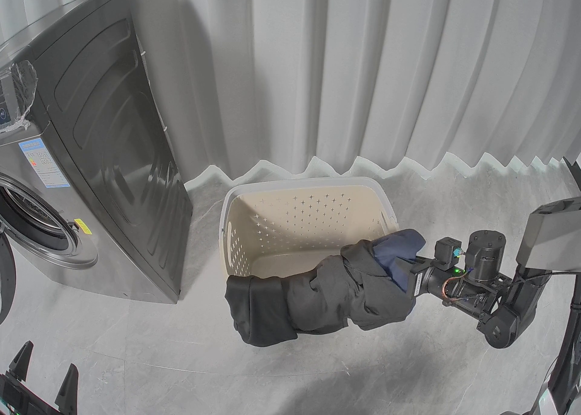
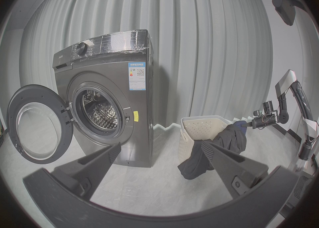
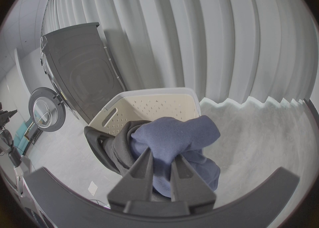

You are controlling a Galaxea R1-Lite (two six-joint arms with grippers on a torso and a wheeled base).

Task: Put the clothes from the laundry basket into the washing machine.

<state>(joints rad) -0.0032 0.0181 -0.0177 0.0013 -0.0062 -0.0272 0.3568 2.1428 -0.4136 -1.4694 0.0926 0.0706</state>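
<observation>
Right gripper (image 3: 162, 160) clamped on dark grey and blue clothes (image 1: 327, 298) hanging over the basket (image 1: 302, 183) near rim, left gripper (image 2: 160, 145) fingers spread, washing machine (image 2: 139, 112) door (image 2: 40, 124) open

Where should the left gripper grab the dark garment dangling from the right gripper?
I'd grip the dark garment at its folded end drooping before the basket, coming from the washer side. The right gripper clamps the blue cloth at the far end; the open left gripper sits washer-side.
</observation>
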